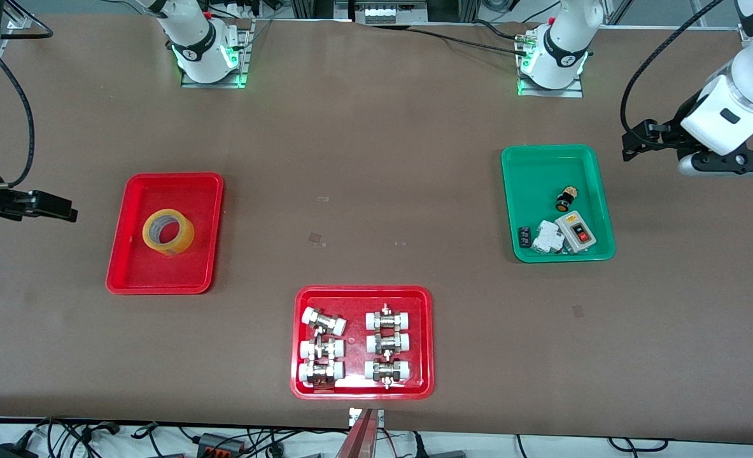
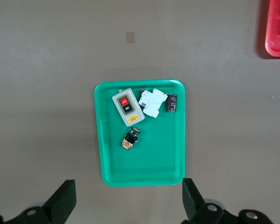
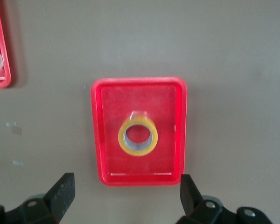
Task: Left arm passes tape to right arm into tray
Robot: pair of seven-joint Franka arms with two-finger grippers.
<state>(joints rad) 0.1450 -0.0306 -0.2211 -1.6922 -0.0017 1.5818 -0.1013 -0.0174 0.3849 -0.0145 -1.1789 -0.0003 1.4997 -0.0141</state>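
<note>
While both arms wait raised at the table ends, the front view shows the tape (image 1: 168, 232) lying flat in the tray (image 1: 135, 280) toward the right arm's end, touched by nothing. Left gripper (image 1: 732, 162) is seen over bare table beside a green tray (image 1: 538, 159). In the left wrist view, left gripper (image 2: 128, 203) fingers are spread wide, empty, green tray between them. In the right wrist view, right gripper (image 3: 126, 198) fingers are spread wide, empty, with tape and tray seen between them
</note>
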